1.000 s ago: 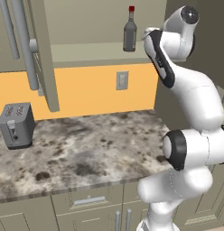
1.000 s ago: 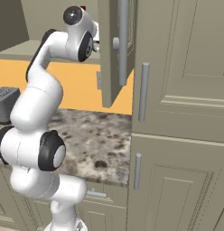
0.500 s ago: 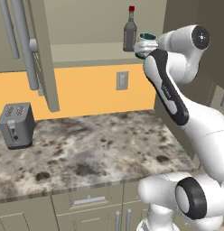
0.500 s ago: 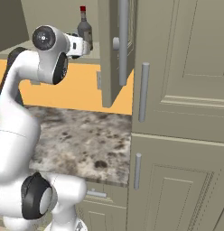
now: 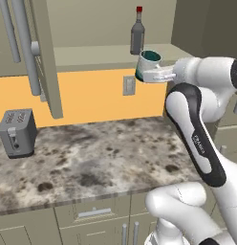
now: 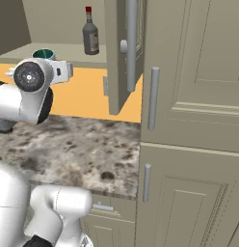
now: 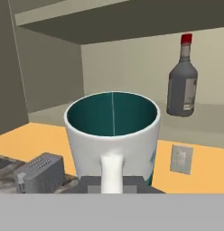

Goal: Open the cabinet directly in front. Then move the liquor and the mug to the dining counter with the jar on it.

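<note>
Since half a second ago my arm has swung out from the cabinet (image 5: pixel 44 57), bringing the mug (image 5: pixel 148 66) off the shelf (image 5: pixel 106 52) and clear of its front edge; my jaws (image 5: pixel 150 75) are clamped on the mug, by its handle as the hand view shows; the mug is white with a teal inside and rim, upright, nothing in it; the liquor (image 5: pixel 137 31), clear-grey with a red cap, stands alone on the shelf behind, doors open; the toaster (image 5: pixel 16 132) sits on the surface (image 5: pixel 91 158) below.
</note>
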Tool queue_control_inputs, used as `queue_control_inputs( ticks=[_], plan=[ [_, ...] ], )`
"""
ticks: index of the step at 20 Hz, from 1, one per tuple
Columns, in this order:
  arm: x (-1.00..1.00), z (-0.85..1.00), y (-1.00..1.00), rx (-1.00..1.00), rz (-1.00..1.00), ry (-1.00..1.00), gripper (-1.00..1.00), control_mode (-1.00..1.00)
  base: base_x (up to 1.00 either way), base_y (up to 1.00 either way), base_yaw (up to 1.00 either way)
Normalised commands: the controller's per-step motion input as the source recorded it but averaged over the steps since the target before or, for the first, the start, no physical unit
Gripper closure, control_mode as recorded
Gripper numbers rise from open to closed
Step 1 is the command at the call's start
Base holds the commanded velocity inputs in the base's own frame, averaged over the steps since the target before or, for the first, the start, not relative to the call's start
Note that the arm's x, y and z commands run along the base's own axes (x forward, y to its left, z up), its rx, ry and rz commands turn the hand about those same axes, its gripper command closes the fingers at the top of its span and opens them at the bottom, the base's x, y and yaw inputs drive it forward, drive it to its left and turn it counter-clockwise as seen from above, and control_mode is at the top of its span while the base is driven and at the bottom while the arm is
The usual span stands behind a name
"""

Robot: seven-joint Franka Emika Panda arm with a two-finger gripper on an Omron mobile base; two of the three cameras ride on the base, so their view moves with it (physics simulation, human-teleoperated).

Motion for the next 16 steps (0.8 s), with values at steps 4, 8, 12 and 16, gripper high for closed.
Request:
queue_control_inputs(
  ticks=[4,8,12,16],
  plan=[
    [-0.96,-0.53,0.26,0.0,0.13,-0.22,1.0,-1.0,0.0,0.0,0.0],
    [-0.23,-0.04,0.0,-0.01,0.0,-0.2,1.0,-1.0,0.0,0.0,0.0],
    [0.0,0.0,0.0,0.0,0.0,0.0,1.0,-1.0,0.0,0.0,0.0],
    [0.0,0.0,0.0,0.0,0.0,0.0,1.0,-1.0,0.0,0.0,0.0]
  ],
)
